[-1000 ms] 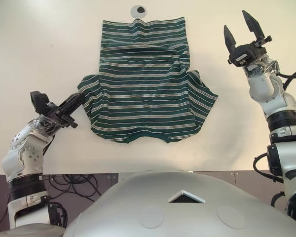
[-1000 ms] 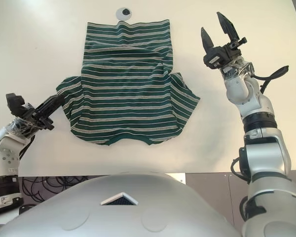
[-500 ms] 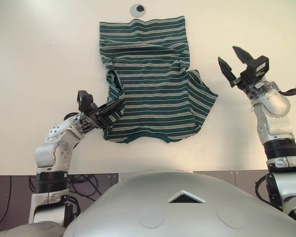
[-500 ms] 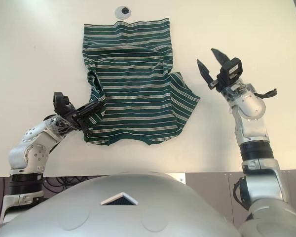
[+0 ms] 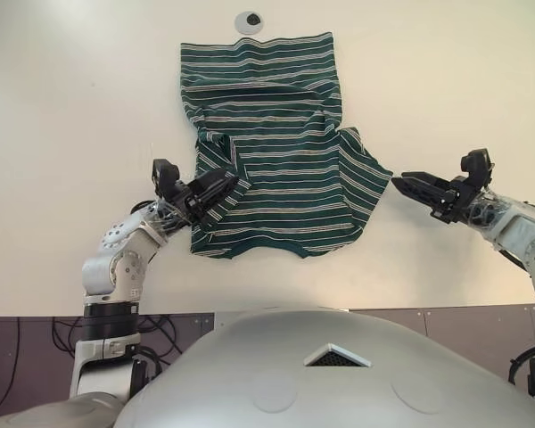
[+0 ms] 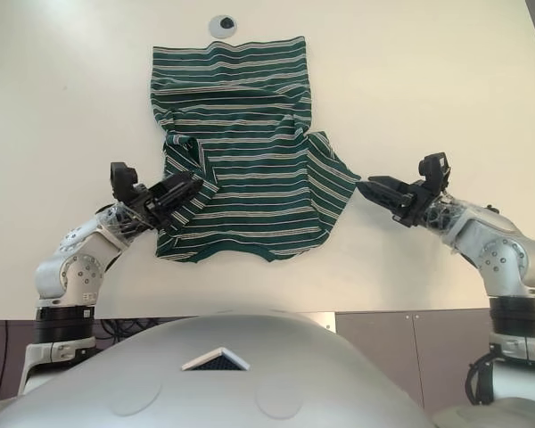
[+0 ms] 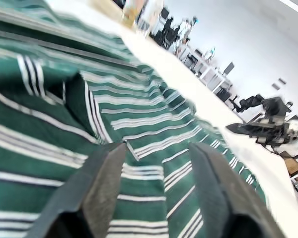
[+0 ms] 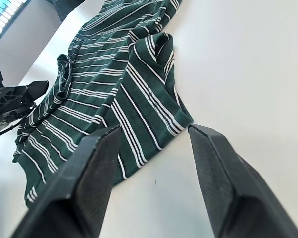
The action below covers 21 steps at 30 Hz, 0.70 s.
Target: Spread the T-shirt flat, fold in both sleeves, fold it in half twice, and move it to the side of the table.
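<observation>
Passage over the table [image 5: 71,107] beside the T-shirt [image 5: 267,134]; small disc [image 5: 249,20], perhaps touching, at its far edge.

Small round grey disc [image 5: 248,20]; dark floor cables [image 5: 153,333].

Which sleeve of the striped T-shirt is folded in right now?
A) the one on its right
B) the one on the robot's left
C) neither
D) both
B: the left sleeve lies doubled over the T-shirt by the left gripper, while the right sleeve spreads out flat toward the right gripper.
</observation>
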Motion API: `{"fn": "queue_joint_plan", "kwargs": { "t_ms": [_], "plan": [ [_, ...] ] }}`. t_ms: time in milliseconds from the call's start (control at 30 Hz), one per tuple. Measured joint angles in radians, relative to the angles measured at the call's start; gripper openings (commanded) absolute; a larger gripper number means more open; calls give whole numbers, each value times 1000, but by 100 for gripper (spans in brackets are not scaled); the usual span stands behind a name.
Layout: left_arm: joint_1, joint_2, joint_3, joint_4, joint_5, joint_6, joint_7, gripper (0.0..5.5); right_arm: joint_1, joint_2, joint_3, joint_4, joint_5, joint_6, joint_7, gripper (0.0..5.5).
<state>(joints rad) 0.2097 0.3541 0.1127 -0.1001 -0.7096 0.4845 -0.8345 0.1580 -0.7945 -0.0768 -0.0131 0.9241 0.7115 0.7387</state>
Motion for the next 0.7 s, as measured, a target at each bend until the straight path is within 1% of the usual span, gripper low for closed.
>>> {"fn": "queue_joint_plan", "kwargs": {
  "t_ms": [67,133,233,267,367,467,500,533,567,600,700],
  "plan": [
    [-1,-16,22,-26,-17,-26,9,237,-6,5,1,17,-29,16,0,249],
    [-1,-30,42,-70,-11,-94,9,237,-26,31,-3,35,-53,19,-2,249],
    [13,-47,44,-121,7,-169,8,237,-60,53,-4,65,-83,13,-18,249],
    [24,-55,53,-142,-2,-175,9,237,-76,77,-12,78,-106,8,-27,249],
    [28,-61,92,-190,-80,-164,23,237,-89,82,-10,84,-127,9,-27,249],
    [27,-61,110,-196,-98,-163,44,237,-93,90,-5,75,-139,20,-23,249],
    [25,-61,112,-196,-98,-162,52,240,-94,111,-3,65,-139,30,-21,228],
    [23,-61,114,-196,-99,-162,57,240,-94,121,5,53,-138,33,-15,219],
    [22,-60,119,-195,-100,-161,62,240,-94,121,8,47,-139,42,-10,196],
    [21,-59,122,-195,-103,-161,66,240,-91,121,9,41,-140,47,-6,188],
    [14,-59,127,-194,-106,-159,81,240,-81,122,12,21,-144,74,1,131]
  ]
}}
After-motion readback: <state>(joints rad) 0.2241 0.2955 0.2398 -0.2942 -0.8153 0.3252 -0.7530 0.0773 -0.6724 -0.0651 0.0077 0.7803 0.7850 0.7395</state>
